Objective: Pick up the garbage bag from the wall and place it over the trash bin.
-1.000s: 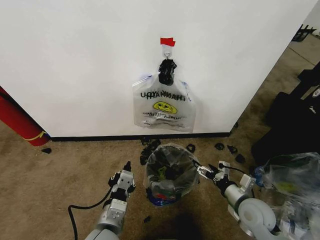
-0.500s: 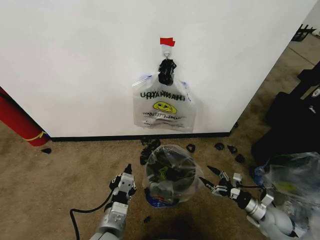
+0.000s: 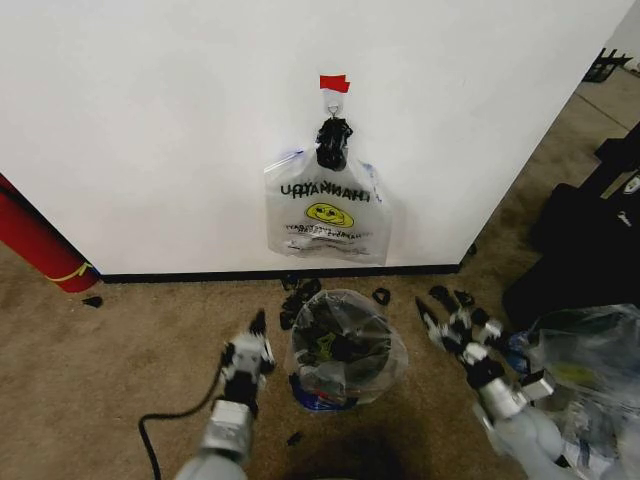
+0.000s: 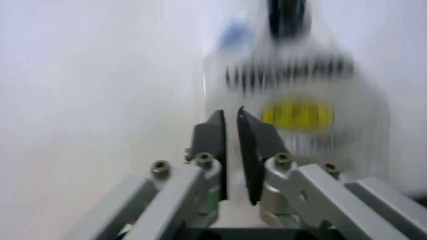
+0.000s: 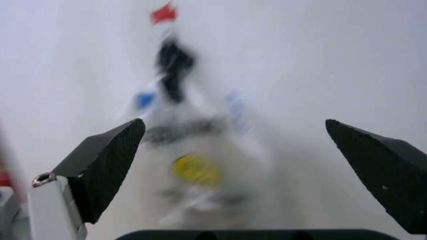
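On the far left, note the long red cylinder (image 3: 35, 243) leaning at the wall's (image 3: 150, 120) foot; it is no part of the job, so keep both arms away from it. Your left hand (image 3: 254, 345) is rising high over the carpet just left of the trash bin (image 3: 343, 350), its fingers pressed nearly together on nothing; in the left wrist view it faces the hanging bags. Judged from this, the step in hand is the reach to the wall, and the left hand must spread before it can take anything. The wire-mesh bin stands on the carpet below the hook and appears already lined with clear plastic. Above it, the garbage bag (image 3: 328, 215) hangs flat against the wall from a black clip (image 3: 333, 143) on a small hook under red tape (image 3: 335, 83). Aim for the front sheet alone, near an upper corner, and pull outward gently so the rest of the bundle remains clipped. Your right hand (image 3: 437, 322), right of the bin and near the big clear sack (image 3: 585, 365), is spread wide and empty; lift it well above the bin's rim as you go.
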Robot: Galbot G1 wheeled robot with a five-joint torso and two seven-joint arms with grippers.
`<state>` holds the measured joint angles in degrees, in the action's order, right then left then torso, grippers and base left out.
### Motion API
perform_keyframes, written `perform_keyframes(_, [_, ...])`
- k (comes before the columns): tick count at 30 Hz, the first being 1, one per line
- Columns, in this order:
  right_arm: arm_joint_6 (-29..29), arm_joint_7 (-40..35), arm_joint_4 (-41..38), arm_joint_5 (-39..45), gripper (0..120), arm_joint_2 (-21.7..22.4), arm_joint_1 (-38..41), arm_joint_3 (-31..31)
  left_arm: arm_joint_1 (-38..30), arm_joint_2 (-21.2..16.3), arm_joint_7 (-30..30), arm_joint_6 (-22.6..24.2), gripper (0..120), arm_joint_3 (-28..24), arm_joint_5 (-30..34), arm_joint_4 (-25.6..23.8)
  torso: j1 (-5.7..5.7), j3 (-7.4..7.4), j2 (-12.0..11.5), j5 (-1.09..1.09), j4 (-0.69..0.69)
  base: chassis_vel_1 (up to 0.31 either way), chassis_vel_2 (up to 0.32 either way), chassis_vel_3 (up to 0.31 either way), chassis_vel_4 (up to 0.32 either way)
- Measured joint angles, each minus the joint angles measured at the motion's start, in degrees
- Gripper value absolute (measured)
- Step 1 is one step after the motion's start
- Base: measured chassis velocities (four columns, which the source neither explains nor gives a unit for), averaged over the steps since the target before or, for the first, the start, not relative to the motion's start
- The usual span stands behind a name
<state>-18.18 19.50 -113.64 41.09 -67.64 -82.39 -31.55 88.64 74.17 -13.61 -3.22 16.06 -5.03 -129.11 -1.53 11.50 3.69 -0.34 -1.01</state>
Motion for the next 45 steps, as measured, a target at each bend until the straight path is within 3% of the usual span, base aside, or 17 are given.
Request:
perform_keyframes(1, [-1.9, -5.4, -4.3, -7.6, 100, -1.3, -2.1, -2.1, -0.7, 2.0, 3.9, -4.7, 16, 2.4, -0.5, 0.3, 0.00, 0.01, 0.0, 0.00, -0.03, 0.000, 0.000, 0.000, 0.000])
perform_keyframes(4, [-10.4, -0.7, -7.2, -17.4, 100, -4.9, -5.2, -9.0, -1.4, 7.1, 9.9, -11.2, 27, 6.3, -0.6, 0.3, 0.00, 0.00, 0.0, 0.03, -0.05, 0.000, 0.000, 0.000, 0.000])
perform_keyframes(8, [-13.7, 5.4, -8.4, -18.6, 100, -7.7, -7.9, -13.1, -1.6, 10.4, 11.3, -12.2, 41, 8.0, 2.6, 0.1, 0.00, 0.00, 0.0, 0.01, -0.04, 0.000, 0.000, 0.000, 0.000])
perform_keyframes(11, [-11.7, 2.6, -10.1, -18.9, 100, -9.8, -10.0, -11.3, -2.1, 11.4, 12.6, -11.9, 53, 9.2, 6.3, 0.4, 0.00, 0.00, 0.0, 0.03, -0.04, 0.000, 0.000, 0.000, 0.000])
perform_keyframes(24, [-11.7, -4.3, -8.4, -27.0, 100, -14.2, -8.6, -9.3, -1.8, 10.0, 14.2, -11.5, 98, 11.5, 6.5, 2.3, 0.00, 0.00, 0.0, 0.03, -0.02, 0.000, 0.000, 0.000, 0.000])
perform_keyframes(30, [-11.3, -8.6, -8.4, -28.0, 100, -15.1, -8.6, -8.6, -1.8, 9.9, 14.3, -10.9, 100, 11.1, 6.8, 2.2, 0.00, 0.00, 0.0, 0.02, -0.03, 0.000, 0.000, 0.000, 0.000])
perform_keyframes(33, [-10.9, -9.2, -8.2, -28.3, 100, -15.1, -8.9, -8.8, -2.0, 9.8, 11.9, -6.3, 100, 9.3, 8.2, 0.1, 0.00, 0.00, 0.0, 0.02, -0.03, 0.000, 0.000, 0.000, 0.000])
perform_keyframes(37, [-10.5, -9.1, -8.1, -28.9, 100, -14.9, -9.3, -8.9, -2.3, 9.5, 10.3, -3.8, 100, 8.3, 9.0, -0.1, 0.00, 0.00, 0.0, 0.03, -0.03, 0.000, 0.000, 0.000, 0.000])
perform_keyframes(45, [-9.7, -9.6, -7.0, -37.6, 100, -13.9, -8.9, -9.1, -1.1, 9.4, 15.5, -6.2, 100, 9.6, 7.0, 0.2, 0.00, 0.00, 0.0, 0.04, -0.03, 0.000, 0.000, 0.000, 0.000])
